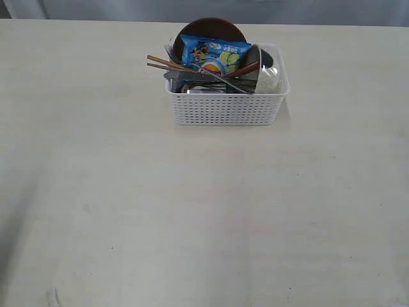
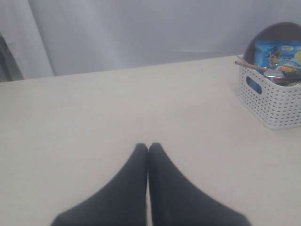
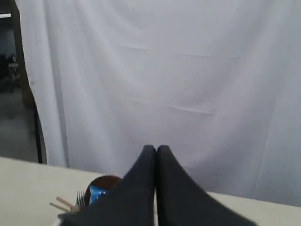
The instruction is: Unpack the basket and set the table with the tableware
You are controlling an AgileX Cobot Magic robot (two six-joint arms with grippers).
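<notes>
The white lattice basket (image 1: 227, 109) stands at the far middle of the cream table (image 1: 192, 211). Tableware fills it: a dark brown plate (image 1: 209, 29) on edge at the back, wooden chopsticks (image 1: 167, 64) poking out to the left, a steel knife (image 1: 204, 78), a reddish-brown spoon (image 1: 244, 69) and a white bowl (image 1: 270, 77). Neither gripper shows in the exterior view. My left gripper (image 2: 148, 147) is shut and empty over bare table, well away from the basket (image 2: 273, 101). My right gripper (image 3: 155, 149) is shut and empty, with the plate (image 3: 107, 181) and a fork (image 3: 81, 198) beyond it.
A blue snack bag (image 1: 214, 54) leans against the plate inside the basket. A white curtain (image 3: 178, 80) hangs behind the table's far edge. Open tabletop stretches in front of the basket and to both sides.
</notes>
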